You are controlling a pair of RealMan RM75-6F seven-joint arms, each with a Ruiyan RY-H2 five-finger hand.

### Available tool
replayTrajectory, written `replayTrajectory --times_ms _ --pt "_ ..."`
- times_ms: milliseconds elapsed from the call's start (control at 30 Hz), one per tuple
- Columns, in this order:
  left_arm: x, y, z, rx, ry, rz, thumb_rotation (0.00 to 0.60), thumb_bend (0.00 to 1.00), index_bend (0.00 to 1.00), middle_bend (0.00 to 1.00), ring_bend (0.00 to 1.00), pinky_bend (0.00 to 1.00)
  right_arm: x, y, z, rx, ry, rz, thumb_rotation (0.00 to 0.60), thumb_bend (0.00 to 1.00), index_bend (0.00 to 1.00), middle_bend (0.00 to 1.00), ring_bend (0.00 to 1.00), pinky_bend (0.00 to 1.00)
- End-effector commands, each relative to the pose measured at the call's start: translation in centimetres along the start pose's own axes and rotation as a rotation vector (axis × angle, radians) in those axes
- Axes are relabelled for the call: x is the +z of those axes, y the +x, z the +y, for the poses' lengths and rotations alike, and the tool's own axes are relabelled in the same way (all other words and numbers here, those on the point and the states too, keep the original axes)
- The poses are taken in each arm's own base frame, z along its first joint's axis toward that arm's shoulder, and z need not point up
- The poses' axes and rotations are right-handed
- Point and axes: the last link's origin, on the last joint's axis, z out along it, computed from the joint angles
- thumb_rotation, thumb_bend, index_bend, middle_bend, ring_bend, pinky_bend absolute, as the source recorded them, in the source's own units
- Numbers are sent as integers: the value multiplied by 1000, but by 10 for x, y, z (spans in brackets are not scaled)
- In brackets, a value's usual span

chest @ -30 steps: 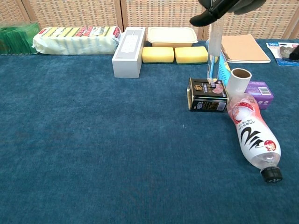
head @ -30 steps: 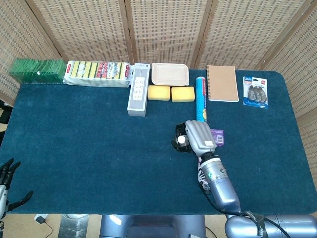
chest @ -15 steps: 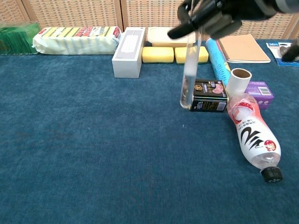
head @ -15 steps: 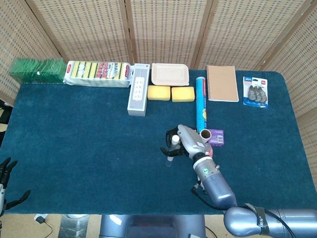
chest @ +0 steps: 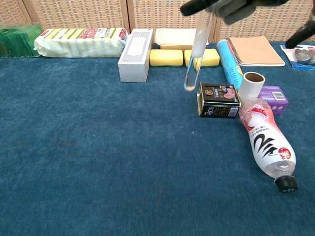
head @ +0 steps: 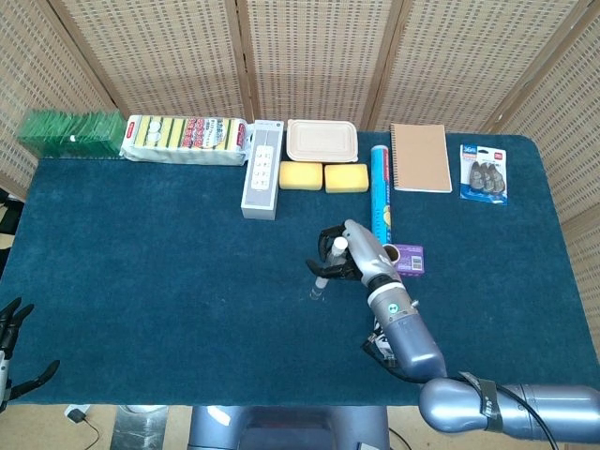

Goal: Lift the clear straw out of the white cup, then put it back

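Gripping the clear straw [chest: 196, 51] near its top, the right hand [head: 352, 255] is holding it in the air above the blue table [chest: 88, 147], clear of the white cup [chest: 251, 84]. In the chest view the fingers [chest: 197, 6] are cut off by the upper edge, so only dark tips are showing around the straw's upper end. The straw is hanging tilted, its lower end pointing down and to the left, hovering over the cloth just left of the black tin [chest: 218, 100] and touching nothing. In the head view the straw [head: 323, 276] is showing as a white top above the fingers and a short pale stub below the hand, and its transparent length is hard to follow against the cloth.

The white cup is standing upright between the black tin and the purple box [chest: 275, 98], its open mouth showing, though the head view is hiding part of it behind the right hand. A plastic bottle [chest: 265, 140] is lying on its side in front of the cup, its cap towards the camera. Behind it, the blue roll [head: 380, 186] is lying beside the notebook [head: 420, 157].

The left hand [head: 13, 342] is sitting at the lower left corner of the head view, partly cropped, its fingers spread and holding nothing.
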Motion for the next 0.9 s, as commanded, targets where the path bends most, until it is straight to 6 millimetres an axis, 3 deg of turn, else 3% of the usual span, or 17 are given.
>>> replayTrajectory --times_ms 33,333,900 --pt "2 0 -7 11 37 1 600 195 67 2 0 149 5 4 -7 -27 75 36 600 401 816 1000 1000 1000" --pt "5 -3 -6 26 43 1 600 194 70 2 0 150 8 5 10 -132 276 86 600 400 816 1000 1000 1000" --pt "8 -5 -4 45 58 -14 600 195 70 2 0 149 51 18 44 -113 253 69 600 400 816 1000 1000 1000"
